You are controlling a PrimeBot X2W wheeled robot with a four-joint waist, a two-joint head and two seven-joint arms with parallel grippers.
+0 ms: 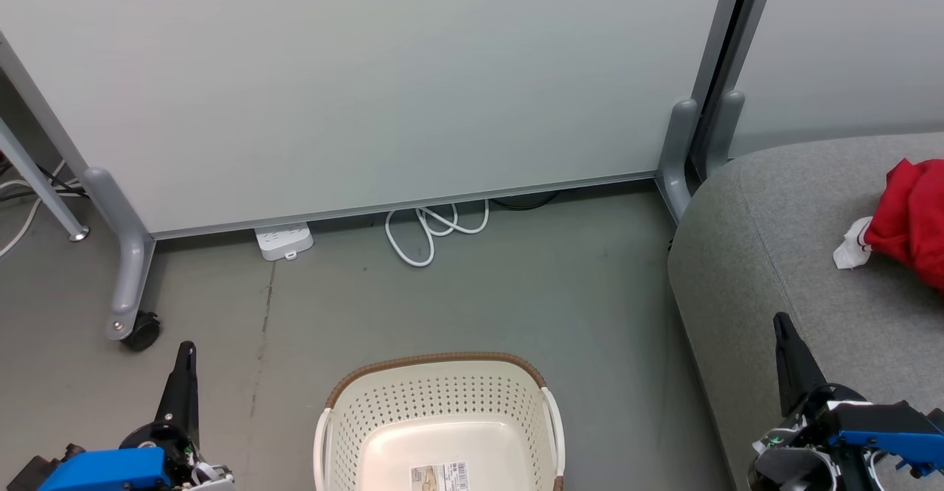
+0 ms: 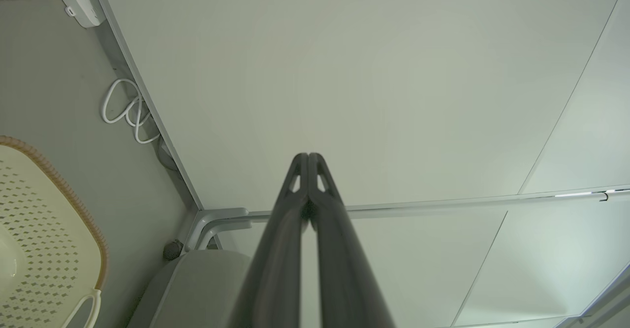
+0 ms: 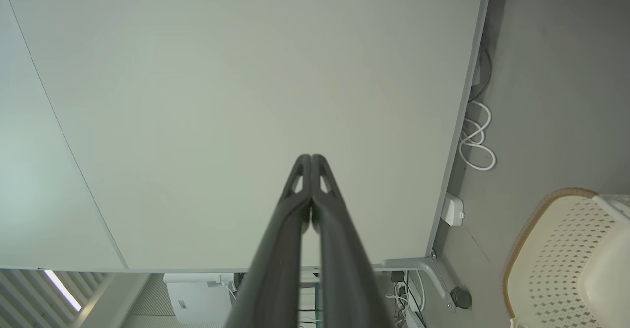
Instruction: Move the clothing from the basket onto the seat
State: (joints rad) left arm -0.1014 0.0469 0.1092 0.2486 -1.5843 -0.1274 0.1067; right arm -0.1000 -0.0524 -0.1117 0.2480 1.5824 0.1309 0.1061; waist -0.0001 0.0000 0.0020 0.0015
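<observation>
Head view: the bright-red soft clothing with white trim [image 1: 911,218] lies bunched on the large grey fabric seat [image 1: 782,255], ahead and to the right of the right gripper [image 1: 783,329], the nearer arm. The picture's edge cuts the heap, so no long axis can be told. The cream perforated plastic basket with a brown woven rim [image 1: 435,399] stands on the grey floor [image 1: 516,292] between the arms. Its visible bottom is bare except for a sticker. The left gripper [image 1: 184,354] is beside it, with open floor around.

Left wrist view: the left gripper [image 2: 307,158] has its jaws pressed together, holding nothing, and aims at the white partition panel [image 2: 369,72].

Right wrist view: the right gripper [image 3: 311,158] is likewise closed and empty, with the basket [image 3: 556,249] off to one side.
</observation>
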